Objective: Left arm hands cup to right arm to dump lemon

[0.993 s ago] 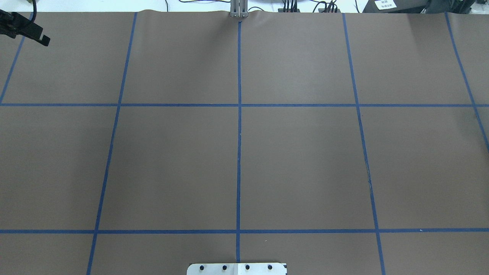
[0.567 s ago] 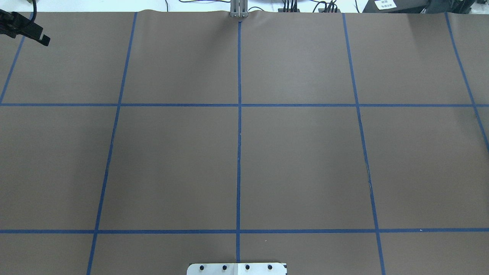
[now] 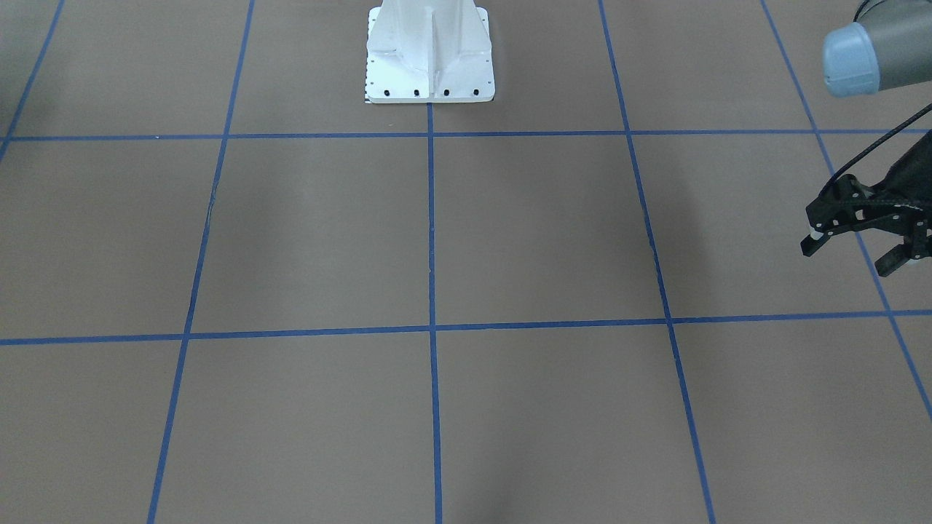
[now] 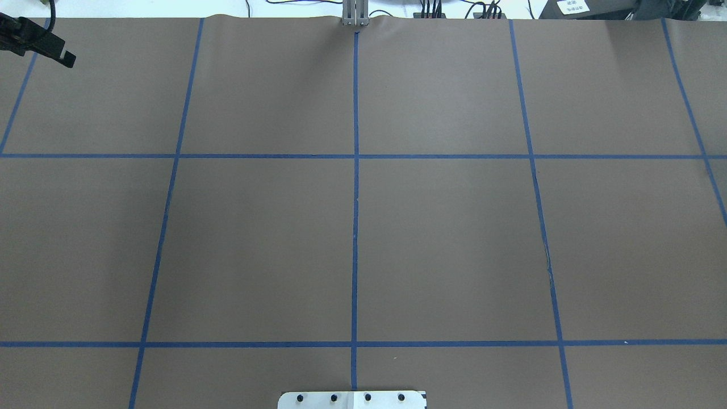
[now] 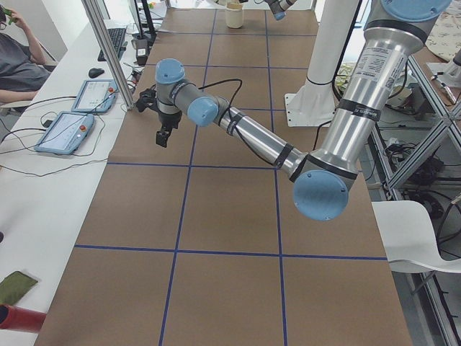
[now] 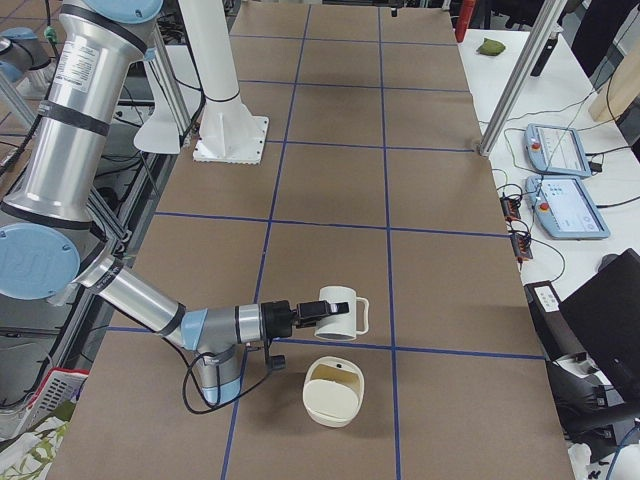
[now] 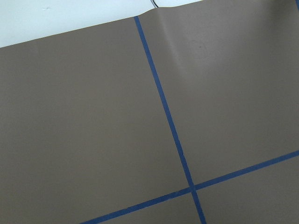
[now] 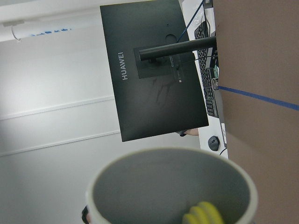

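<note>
The white cup (image 6: 342,314) hangs tipped over above the table's right end, with my right gripper (image 6: 310,311) shut on its rim side. In the right wrist view the cup's grey inside (image 8: 154,186) fills the bottom of the frame, the yellow lemon (image 8: 202,215) lies against its lower wall, and a dark finger (image 8: 85,215) shows at its outer edge. Straight beneath the cup stands a cream container (image 6: 333,392). My left gripper (image 3: 850,253) hovers open and empty at the table's far-left corner, where the overhead view catches it too (image 4: 54,51).
Brown paper with blue tape lines covers the table (image 4: 443,238). The white robot base (image 3: 429,54) stands at the middle of the robot's side. Tablets (image 6: 560,180), cables and a monitor (image 8: 154,84) lie along the far side. A person (image 5: 21,58) sits beyond the far side.
The left gripper has not moved in the overhead view. Nothing else there has shifted.
</note>
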### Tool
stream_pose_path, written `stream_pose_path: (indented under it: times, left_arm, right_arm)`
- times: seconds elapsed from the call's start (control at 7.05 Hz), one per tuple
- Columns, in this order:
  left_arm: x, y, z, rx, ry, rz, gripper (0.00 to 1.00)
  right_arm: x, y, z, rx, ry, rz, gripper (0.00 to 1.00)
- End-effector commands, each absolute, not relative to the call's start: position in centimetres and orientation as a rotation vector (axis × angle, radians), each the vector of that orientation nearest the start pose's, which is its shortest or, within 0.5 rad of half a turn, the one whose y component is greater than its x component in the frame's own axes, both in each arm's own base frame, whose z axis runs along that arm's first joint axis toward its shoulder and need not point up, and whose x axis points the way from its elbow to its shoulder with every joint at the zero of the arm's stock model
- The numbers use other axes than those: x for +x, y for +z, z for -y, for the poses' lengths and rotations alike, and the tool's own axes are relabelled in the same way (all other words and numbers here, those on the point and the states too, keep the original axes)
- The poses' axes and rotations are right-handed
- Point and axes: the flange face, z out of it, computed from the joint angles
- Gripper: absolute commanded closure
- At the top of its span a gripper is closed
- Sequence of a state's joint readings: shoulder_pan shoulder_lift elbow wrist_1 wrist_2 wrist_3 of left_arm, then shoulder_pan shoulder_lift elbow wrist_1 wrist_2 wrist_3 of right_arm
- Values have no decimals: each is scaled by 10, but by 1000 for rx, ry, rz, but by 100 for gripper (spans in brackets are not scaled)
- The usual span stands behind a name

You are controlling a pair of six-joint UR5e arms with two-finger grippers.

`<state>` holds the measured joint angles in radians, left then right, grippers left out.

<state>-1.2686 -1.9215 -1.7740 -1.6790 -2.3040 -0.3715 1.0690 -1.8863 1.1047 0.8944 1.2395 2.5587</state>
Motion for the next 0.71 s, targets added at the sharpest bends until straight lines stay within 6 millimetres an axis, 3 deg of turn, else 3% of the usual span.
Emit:
stream_pose_path:
  times: [0.0, 0.57]
  left_arm:
    - [116, 350, 595, 367, 179, -875, 0]
    - [116, 349, 595, 368, 180, -876, 0]
  right_arm:
    - [51, 739, 271, -373, -2271, -2625, 74]
    - [60, 748, 267, -165, -2239, -2494, 76]
